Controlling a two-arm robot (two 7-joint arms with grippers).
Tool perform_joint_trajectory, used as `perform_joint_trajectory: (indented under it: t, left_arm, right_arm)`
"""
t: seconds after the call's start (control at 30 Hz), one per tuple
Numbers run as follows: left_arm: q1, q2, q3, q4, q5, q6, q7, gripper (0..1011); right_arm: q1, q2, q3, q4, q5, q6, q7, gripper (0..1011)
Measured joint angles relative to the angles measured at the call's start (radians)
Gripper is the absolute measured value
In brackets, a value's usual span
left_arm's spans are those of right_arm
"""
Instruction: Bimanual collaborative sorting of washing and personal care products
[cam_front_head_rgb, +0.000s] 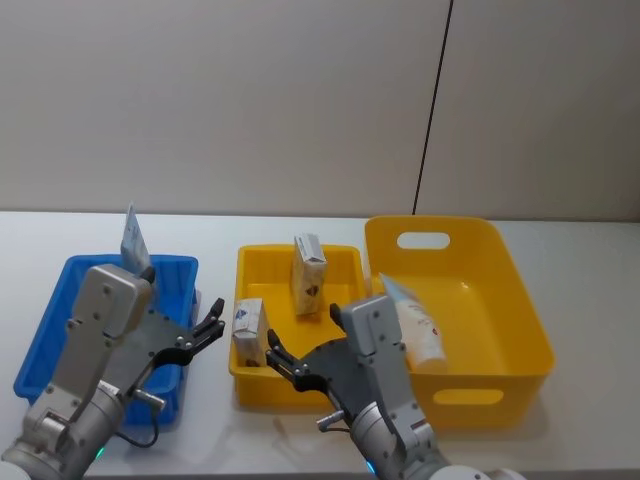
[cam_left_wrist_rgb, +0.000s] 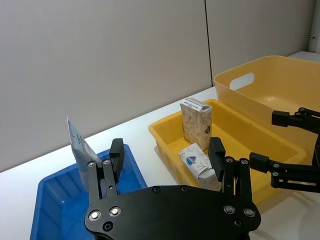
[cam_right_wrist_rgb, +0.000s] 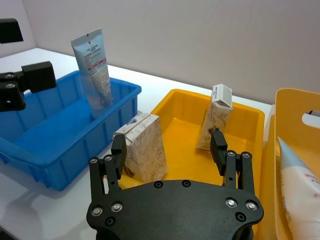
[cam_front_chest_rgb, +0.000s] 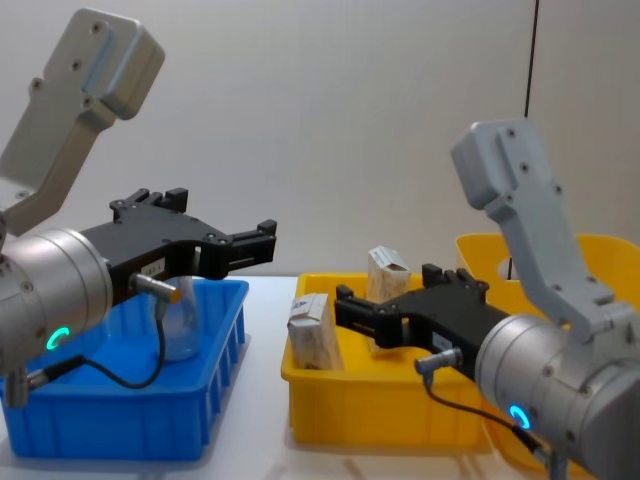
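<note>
Head view: left gripper (cam_front_head_rgb: 214, 332) and right gripper (cam_front_head_rgb: 276, 362) hang spread and empty, the left by the blue bin, the right beside the carton (cam_front_head_rgb: 249, 330) in the yellow bin's (cam_front_head_rgb: 270, 252) front-left corner. It looks light and crushable; pinch its broad faces gently.

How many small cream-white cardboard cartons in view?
2: back carton standing toward the rear of the shallow yellow plastic tray, front carton at its front-left corner. No others seem hidden.

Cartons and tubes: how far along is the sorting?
Done: two cartons in the small yellow tray, one tube standing in the blue bin. In hand: nothing; left hand and right hand open, empty. Left: perhaps the second tube, lying in the big yellow bin.
</note>
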Motion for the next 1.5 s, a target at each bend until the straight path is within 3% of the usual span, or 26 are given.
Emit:
perform_joint_trajectory:
  t: [0.33, 0.83, 1.17, 1.5]
  left_arm:
    - [0.000, 0.000, 0.000, 0.000, 0.000, 0.000, 0.000, 1001]
    - [0.000, 0.000, 0.000, 0.000, 0.000, 0.000, 0.000, 1001]
    - [0.000, 0.000, 0.000, 0.000, 0.000, 0.000, 0.000, 1001]
    - [0.000, 0.000, 0.000, 0.000, 0.000, 0.000, 0.000, 1001]
  right_arm:
    - [-0.003, -0.025, -0.010, 0.013, -0.038, 0.022, -0.033, 1003]
    - [0.027, -0.047, 0.002, 0.066, -0.041, 0.025, -0.018, 1002]
    - [0.054, -0.048, 0.019, 0.105, -0.016, 0.008, 0.037, 1003]
    - [0.083, -0.030, 0.037, 0.140, 0.043, -0.020, 0.138, 1002]
